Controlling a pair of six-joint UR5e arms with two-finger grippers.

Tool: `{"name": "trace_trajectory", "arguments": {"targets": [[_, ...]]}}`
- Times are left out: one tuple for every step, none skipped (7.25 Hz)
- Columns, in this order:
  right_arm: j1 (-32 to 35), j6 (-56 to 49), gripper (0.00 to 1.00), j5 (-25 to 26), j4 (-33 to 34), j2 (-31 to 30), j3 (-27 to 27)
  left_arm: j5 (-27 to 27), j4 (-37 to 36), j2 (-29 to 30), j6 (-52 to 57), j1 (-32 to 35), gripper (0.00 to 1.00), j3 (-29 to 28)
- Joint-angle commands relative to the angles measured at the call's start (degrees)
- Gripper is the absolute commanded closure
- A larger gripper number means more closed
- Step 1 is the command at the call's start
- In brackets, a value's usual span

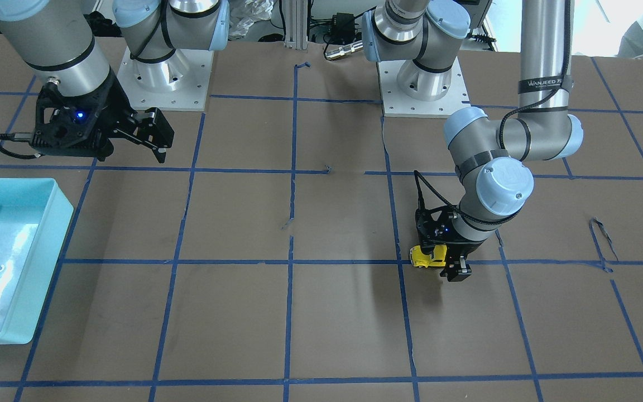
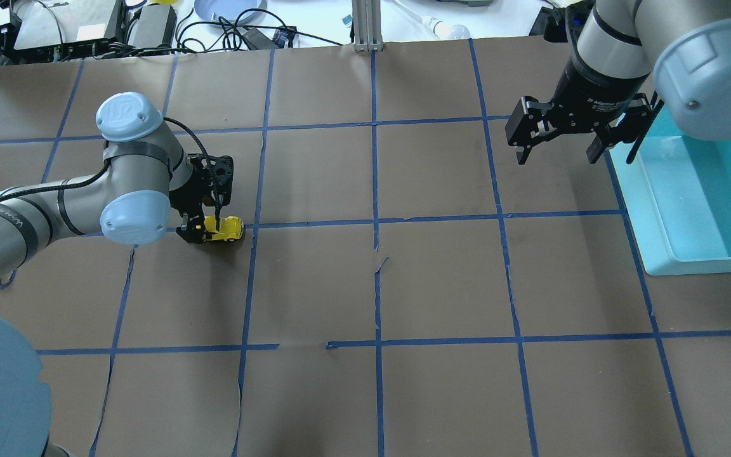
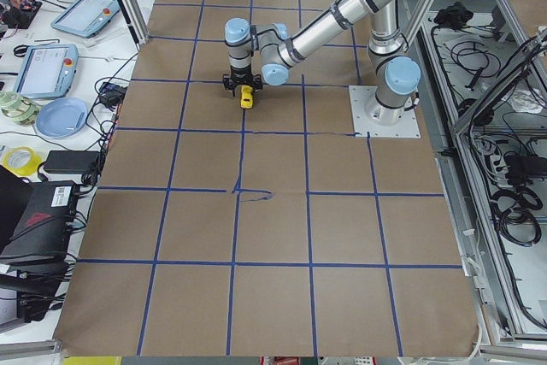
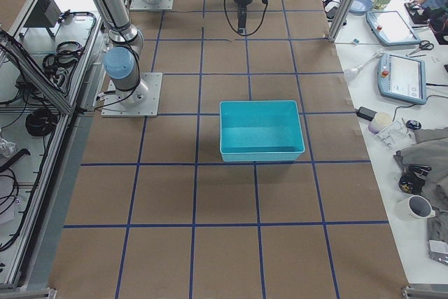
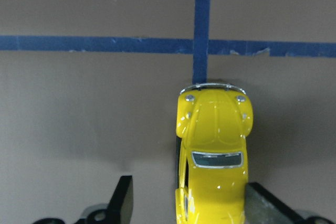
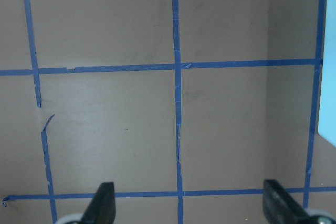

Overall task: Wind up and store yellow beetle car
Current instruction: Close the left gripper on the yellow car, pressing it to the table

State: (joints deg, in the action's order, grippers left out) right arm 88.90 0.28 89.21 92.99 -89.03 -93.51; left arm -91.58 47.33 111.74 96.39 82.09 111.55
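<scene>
Two arms are pictured at a taped-off table. The yellow beetle car [image 5: 212, 150] stands on its wheels on the brown paper at the robot's left side, its nose pointed at a crossing of blue tape lines. The left gripper [image 5: 191, 192] is lowered over the car's rear half and is released. One finger [image 5: 260, 200] is touching or just beside the car's flank, while the other [image 5: 124, 195] is seen apart from it. The right gripper [image 2: 557, 155] is held spread and empty above the table, just beside the teal bin [image 2: 714, 265] at the far right, well apart from the car. The grasp for winding is judged not yet made. Because the car is set off-centre between the jaws, it could be shoved sideways or twisted as they are closed. With a loose pinch, the glossy rounded body could be squeezed out of the grip, or the wheels could be left skidding rather than turning when the car is drawn back.
</scene>
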Motion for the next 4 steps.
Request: {"name": "trace_trajectory", "arguments": {"targets": [[0.0, 0.0, 0.0, 0.0, 0.0, 0.0, 0.0, -0.1, -0.1, -0.8, 0.0, 0.0, 0.22, 0.1], [0.0, 0.0, 0.0, 0.0, 0.0, 0.0, 0.0, -0.2, 0.4, -1.1, 0.0, 0.0, 0.22, -1.0], [0.0, 0.0, 0.0, 0.0, 0.0, 0.0, 0.0, -0.3, 0.9, -1.0, -0.1, 0.0, 0.22, -1.3], [0.0, 0.0, 0.0, 0.0, 0.0, 0.0, 0.0, -0.1, 1.2, -0.5, -0.1, 0.0, 0.22, -0.9]]}}
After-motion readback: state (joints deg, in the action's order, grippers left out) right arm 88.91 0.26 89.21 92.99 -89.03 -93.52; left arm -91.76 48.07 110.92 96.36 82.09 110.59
